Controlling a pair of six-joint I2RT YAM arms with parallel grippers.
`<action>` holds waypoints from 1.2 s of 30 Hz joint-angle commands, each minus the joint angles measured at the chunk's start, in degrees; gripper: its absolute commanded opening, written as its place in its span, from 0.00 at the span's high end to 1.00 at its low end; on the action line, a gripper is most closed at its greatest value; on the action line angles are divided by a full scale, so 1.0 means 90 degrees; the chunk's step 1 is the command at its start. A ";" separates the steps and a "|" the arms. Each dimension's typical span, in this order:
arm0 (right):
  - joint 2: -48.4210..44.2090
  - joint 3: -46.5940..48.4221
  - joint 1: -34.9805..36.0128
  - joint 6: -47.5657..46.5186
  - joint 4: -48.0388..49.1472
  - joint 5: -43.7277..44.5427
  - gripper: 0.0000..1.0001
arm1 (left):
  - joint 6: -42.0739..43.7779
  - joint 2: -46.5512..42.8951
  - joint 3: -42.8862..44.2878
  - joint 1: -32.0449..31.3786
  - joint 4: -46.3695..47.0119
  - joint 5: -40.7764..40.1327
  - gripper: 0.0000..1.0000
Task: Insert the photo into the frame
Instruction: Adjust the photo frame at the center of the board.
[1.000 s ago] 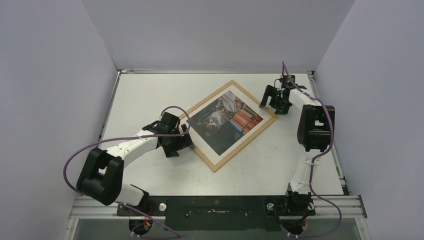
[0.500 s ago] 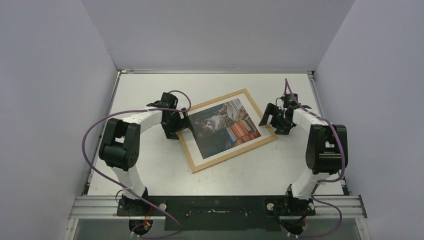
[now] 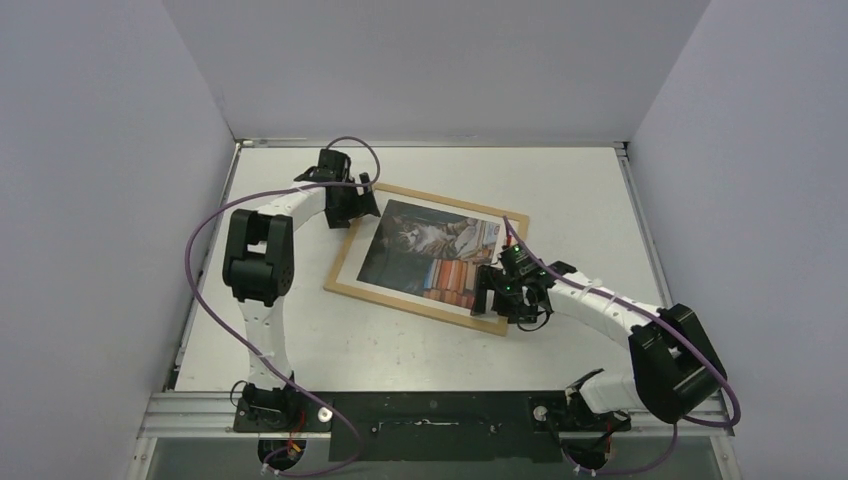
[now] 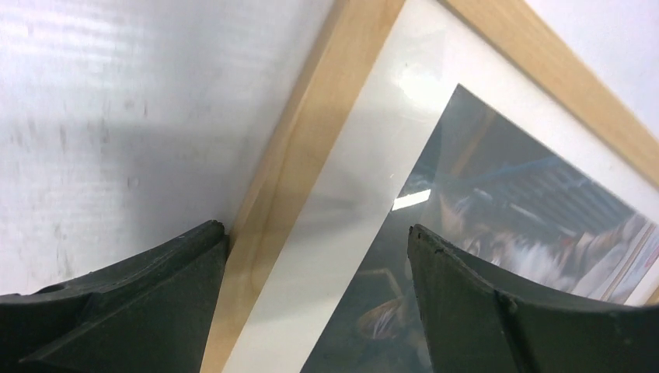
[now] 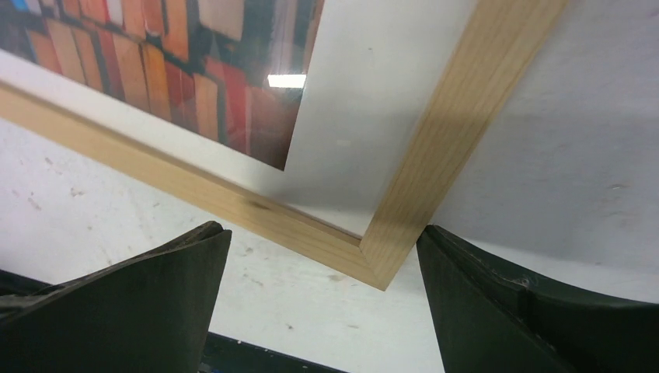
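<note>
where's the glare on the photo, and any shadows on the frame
Left wrist: a small bright rectangular reflection on the glossy white-bordered tabby-cat print, a shadow band across the thin light-wood frame. Right wrist: a similar bright patch on the print's red books, the frame's corner shaded. Top external: even light, no glare visible.

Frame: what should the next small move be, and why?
Probably move the right claw toward the back, away from the near corner of the frame, which sits between its open jaws; the photo already lies inside, and the left claw straddles the opposite edge, open.
</note>
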 commanded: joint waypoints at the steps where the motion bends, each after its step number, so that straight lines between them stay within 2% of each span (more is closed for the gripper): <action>1: -0.0418 0.0429 0.0590 0.0779 0.1411 0.0023 0.07 | -0.0480 0.0407 0.0396 -0.0300 -0.0042 0.0474 0.18; 6: -0.0687 0.1420 0.0533 0.0320 -0.0534 0.1504 0.07 | -0.0100 0.0086 0.0782 -0.0223 -0.0725 -0.0401 0.15; 10: -0.0634 0.2142 0.0182 -0.0128 -0.0884 0.2173 0.06 | 0.0327 -0.0691 0.0620 -0.0201 -0.1201 -0.0888 0.13; 15: 0.0655 0.3372 -0.1060 -0.0691 -0.0221 0.1445 0.07 | 0.0365 -0.2006 -0.0177 -0.0212 -0.1680 -0.1177 0.12; 21: 0.2870 0.5386 -0.1703 -0.1227 -0.0146 0.0718 0.08 | -0.0303 -0.3471 -0.2109 -0.0363 -0.1855 -0.0485 0.12; 25: 0.3816 0.6053 -0.1970 -0.1331 0.0071 0.0452 0.08 | -0.0787 -0.4278 -0.3358 -0.0704 -0.1584 -0.0113 0.12; 30: 0.4611 0.6587 -0.2090 -0.1557 -0.0055 0.0160 0.08 | -0.1277 -0.4643 -0.4304 -0.1162 -0.1059 0.0077 0.12; 36: 0.5009 0.6537 -0.2209 -0.1871 -0.0160 -0.0102 0.07 | -0.1509 -0.4333 -0.4842 -0.1232 -0.0186 0.0206 0.12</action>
